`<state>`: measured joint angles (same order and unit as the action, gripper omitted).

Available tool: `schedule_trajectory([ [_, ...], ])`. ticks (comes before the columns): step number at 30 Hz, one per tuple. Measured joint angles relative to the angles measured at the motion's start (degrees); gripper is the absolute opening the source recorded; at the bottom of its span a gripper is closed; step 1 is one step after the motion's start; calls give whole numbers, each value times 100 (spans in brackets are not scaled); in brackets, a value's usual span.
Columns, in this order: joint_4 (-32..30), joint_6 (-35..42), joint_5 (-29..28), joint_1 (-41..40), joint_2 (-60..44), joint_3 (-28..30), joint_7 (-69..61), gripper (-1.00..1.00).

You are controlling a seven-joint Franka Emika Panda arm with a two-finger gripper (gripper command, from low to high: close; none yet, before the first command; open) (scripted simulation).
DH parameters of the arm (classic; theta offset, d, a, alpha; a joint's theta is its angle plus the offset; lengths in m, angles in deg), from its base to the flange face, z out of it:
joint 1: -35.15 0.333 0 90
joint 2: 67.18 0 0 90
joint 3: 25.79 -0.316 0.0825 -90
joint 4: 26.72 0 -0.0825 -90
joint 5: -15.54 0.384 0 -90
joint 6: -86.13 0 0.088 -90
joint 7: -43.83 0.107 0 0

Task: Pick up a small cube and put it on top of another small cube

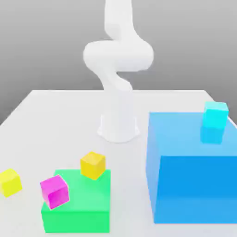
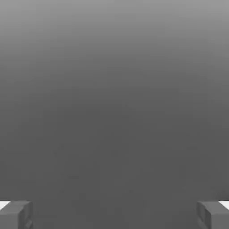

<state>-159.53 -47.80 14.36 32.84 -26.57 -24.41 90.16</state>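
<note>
Exterior view: the lemon-yellow cube [image 1: 9,182] is seen on the white worktop [image 1: 55,120], beside the green block [image 1: 81,210] bearing the golden-yellow cube [image 1: 93,165]; the arm [image 1: 118,69] is reared upright. Hand view: the end effector [image 2: 114,214] is seen released, fingertips [image 2: 15,214] spread wide.

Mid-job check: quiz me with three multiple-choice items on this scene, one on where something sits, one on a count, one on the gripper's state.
1. Where does the lemon-yellow cube rest?
A. on the green block
B. on the table
C. on the blue block

2. How many small cubes are in the exterior view?
A. two
B. three
C. four

3. How do the gripper's fingers stand?
A. wide apart, nothing between them
B. shut on the magenta cube
C. shut on nothing

Key: 1 B, it lies on the white table, off the green block. 2 C, lemon-yellow, golden-yellow cube, magenta cube, cyan cube on the blue block. 3 A, the hand view shows the fingertips at opposite edges.
</note>
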Motion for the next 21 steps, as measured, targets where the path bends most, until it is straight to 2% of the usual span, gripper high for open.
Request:
schedule_trajectory([
  [12,-494,-1040,-249,-975,-2501,1008,5,0],
  [17,-699,-1475,10,-1361,-3551,1490,-252,0],
  [21,-860,-1813,459,-1889,-4418,1661,-630,0],
])
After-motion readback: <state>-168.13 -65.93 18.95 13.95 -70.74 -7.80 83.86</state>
